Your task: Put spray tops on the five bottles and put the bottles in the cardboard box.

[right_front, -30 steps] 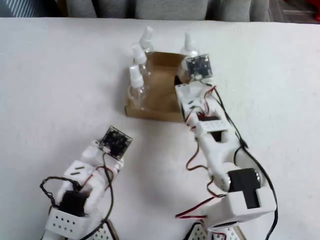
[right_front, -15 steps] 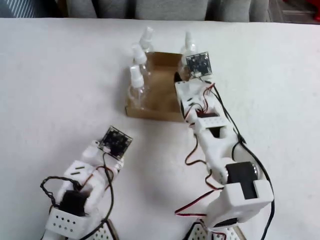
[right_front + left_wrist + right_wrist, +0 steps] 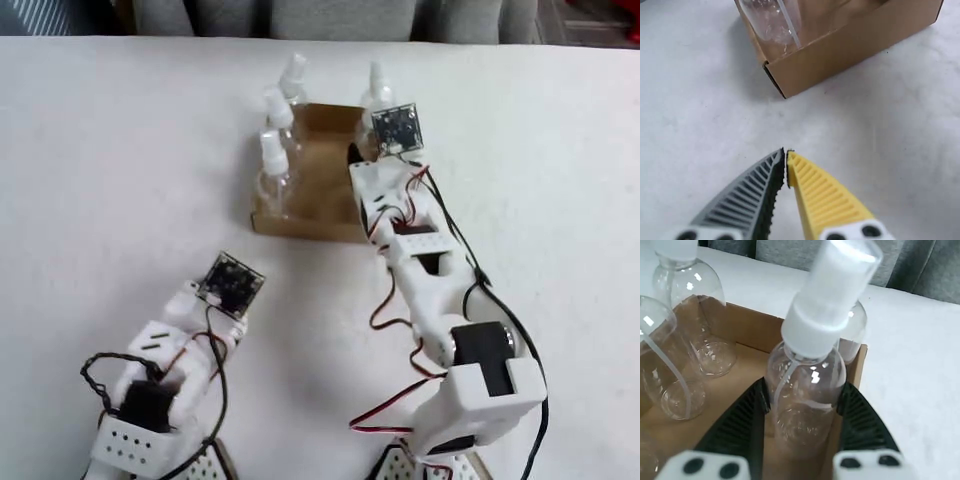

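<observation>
Right fingers [image 3: 740, 432] clasp bottle [image 3: 807, 385] inside cardboard box [image 3: 747, 322], other bottles [image 3: 692, 295] close beside; left fingers [image 3: 822, 192] closed.

Left wrist view: bottle [image 3: 771, 22], cardboard box [image 3: 855, 47] both cropped by frame edge.

White table [image 3: 120, 150]. Beyond its far edge: grey fabric [image 3: 340, 15], striped cloth [image 3: 30, 15] left, 1 red thing [image 3: 603, 18] right.
</observation>
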Controlling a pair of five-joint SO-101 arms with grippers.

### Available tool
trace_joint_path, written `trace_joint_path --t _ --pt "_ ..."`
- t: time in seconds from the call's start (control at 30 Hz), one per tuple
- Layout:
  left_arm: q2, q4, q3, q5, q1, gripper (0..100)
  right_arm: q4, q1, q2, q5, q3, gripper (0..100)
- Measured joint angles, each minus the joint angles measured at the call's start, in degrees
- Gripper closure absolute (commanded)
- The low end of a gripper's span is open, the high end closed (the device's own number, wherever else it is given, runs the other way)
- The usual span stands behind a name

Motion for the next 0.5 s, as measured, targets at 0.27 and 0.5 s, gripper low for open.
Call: trace_joint_path --t 0.27,0.5 --pt "0.0 0.0 0.0 0.0 0.0 98 0.0 -0.1 -2.0 0.0 2.6 98.5" --pt "0.0 0.0 0.0 0.0 0.0 98 0.0 -0.2 -2.5 0.0 3.8 98.4"
